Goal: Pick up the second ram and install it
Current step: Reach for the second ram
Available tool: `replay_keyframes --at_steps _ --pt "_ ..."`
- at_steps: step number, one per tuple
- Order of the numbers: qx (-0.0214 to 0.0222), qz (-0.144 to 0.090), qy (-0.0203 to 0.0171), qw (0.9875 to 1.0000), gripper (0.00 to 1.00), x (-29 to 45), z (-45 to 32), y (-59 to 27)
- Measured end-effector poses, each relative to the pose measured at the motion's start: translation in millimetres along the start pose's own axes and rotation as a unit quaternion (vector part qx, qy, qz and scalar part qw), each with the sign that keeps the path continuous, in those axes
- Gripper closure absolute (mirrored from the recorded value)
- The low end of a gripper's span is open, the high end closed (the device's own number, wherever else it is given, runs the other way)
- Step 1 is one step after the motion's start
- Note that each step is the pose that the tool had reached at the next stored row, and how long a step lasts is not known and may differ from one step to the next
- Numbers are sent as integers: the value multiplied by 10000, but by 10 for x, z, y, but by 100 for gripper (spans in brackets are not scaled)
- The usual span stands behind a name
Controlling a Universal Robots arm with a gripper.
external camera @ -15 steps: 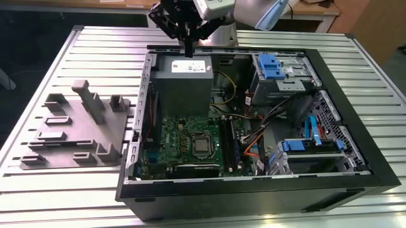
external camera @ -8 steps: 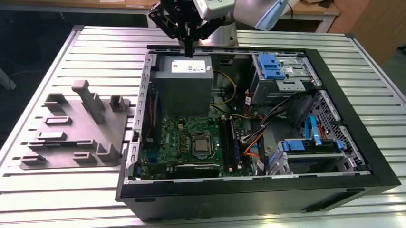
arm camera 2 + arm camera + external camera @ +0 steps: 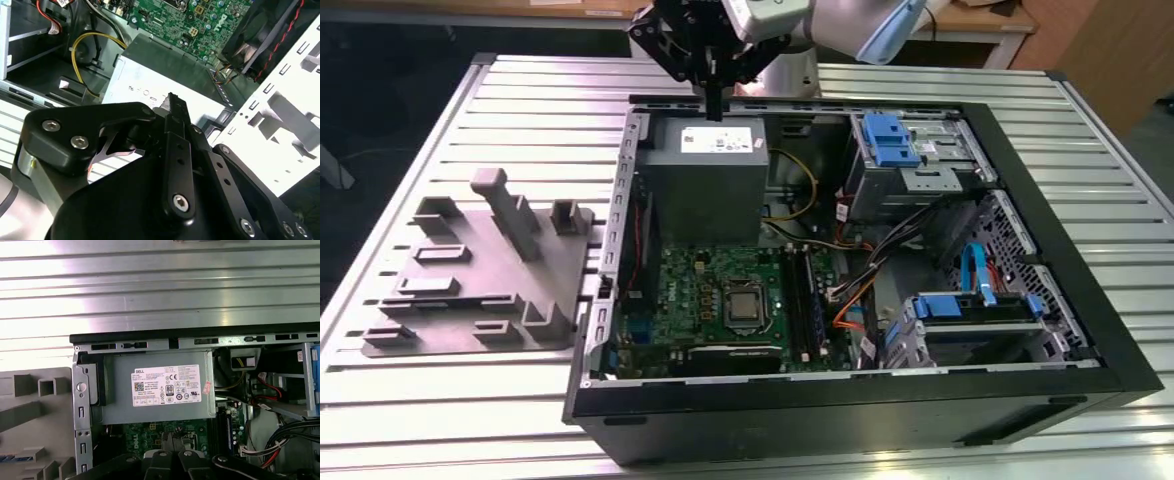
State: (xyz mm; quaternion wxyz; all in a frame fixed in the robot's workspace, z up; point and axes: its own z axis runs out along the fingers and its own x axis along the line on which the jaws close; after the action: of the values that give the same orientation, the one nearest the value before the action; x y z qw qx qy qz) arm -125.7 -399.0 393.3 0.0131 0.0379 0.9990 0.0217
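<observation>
My gripper (image 3: 715, 110) hangs shut above the grey power supply (image 3: 700, 160) at the far end of the open computer case, and I see nothing between its fingers. Both wrist views show the gripper (image 3: 172, 100) (image 3: 172, 438) with its black fingertips pressed together, over the labelled power supply (image 3: 160, 390). Further along the case lies the green motherboard (image 3: 700, 285) with its long black sockets (image 3: 803, 300). The second ram is in a holder on the grey fixture plate.
A grey fixture plate (image 3: 467, 290) with upright blocks lies on the slatted metal table (image 3: 454, 400), at the exterior view's left of the case. Drive cages with blue latches (image 3: 887, 140), loose cables (image 3: 854, 290) and the case's black wall (image 3: 854, 410) crowd the exterior view's right.
</observation>
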Motion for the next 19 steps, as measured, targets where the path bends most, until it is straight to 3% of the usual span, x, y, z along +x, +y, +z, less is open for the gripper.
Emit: replay_keyframes --at_steps 19 --pt "0 0 -1 10000 90 378 -10 -28"
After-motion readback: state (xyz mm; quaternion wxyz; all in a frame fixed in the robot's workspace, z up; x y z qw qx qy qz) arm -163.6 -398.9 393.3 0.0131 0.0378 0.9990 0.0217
